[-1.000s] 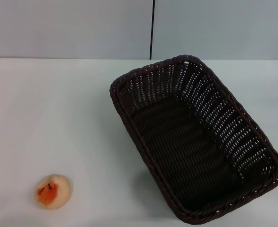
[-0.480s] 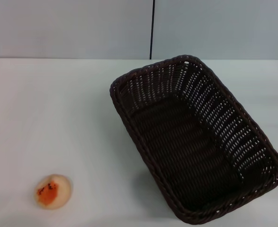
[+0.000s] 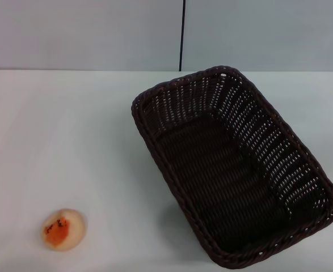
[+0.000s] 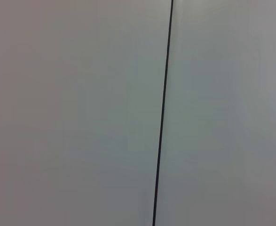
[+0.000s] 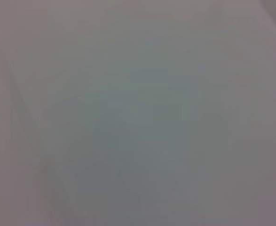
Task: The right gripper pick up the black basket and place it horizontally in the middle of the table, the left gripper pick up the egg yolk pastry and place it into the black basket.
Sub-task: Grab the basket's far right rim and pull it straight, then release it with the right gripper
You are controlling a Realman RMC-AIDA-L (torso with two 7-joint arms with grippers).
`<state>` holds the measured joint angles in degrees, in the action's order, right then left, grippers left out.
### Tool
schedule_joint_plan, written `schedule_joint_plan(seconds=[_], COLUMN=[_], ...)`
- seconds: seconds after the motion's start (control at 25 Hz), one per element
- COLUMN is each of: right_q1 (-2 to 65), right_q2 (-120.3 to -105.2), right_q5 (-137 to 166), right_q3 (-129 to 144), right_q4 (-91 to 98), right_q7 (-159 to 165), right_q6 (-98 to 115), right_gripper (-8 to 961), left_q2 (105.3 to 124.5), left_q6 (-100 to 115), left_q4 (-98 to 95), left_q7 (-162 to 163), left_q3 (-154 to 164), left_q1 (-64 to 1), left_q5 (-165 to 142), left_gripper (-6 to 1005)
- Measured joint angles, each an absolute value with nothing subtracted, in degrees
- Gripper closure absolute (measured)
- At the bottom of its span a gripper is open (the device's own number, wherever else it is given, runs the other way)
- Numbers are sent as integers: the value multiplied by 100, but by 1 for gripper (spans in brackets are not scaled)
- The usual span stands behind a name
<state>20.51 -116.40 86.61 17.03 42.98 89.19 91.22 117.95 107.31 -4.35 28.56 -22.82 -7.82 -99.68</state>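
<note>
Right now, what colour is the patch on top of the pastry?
Orange-red with dark specks, on the pale cream egg yolk pastry; head view.

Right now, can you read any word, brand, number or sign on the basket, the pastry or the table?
None: no readable text in any view.
The black basket is bare wicker.
The egg yolk pastry shows only an orange patch with dark specks.
The table is plain white.

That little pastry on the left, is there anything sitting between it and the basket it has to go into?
Nothing visible. In the head view only bare white table lies between the egg yolk pastry and the black basket, which is empty and skewed. Neither gripper is in view.
</note>
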Motion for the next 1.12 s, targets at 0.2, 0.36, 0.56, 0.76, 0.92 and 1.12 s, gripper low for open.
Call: schedule_joint_plan(seconds=[0.2,0.36,0.56,0.76,0.92,1.12], right_q1=[2471,2952,3581,3817,4081,4360], right_q2=[-11337,-11175,-11029,-10986,-10950,-10944], right_q5=[9958,11135,12398,12554,13189,13803], right_q3=[2004,2088,2510,2820,3162,3681], right_q4=[5539,6496,7108,7226,7241,6937], right_q7=[10588,11754,12900,13034,13362,13483], right_q6=[9965,10567,10904,11176,11225,11214], right_gripper=[504,502,499,414,283,259], left_q2=[11795,11796,11802,11810,11813,11813], left_q6=[10689,10644,10568,10524,10514,10509], left_q4=[-438,-426,-421,-412,-397,-381], left_q7=[2857,2857,2857,2840,2826,2841], left_q3=[-2280,-2268,-2267,-2200,-2181,-2142], left_q1=[-783,-782,-788,-800,-797,-808], left_q5=[-9967,-9967,-9966,-9967,-9967,-9967], left_gripper=[467,466,465,463,462,461])
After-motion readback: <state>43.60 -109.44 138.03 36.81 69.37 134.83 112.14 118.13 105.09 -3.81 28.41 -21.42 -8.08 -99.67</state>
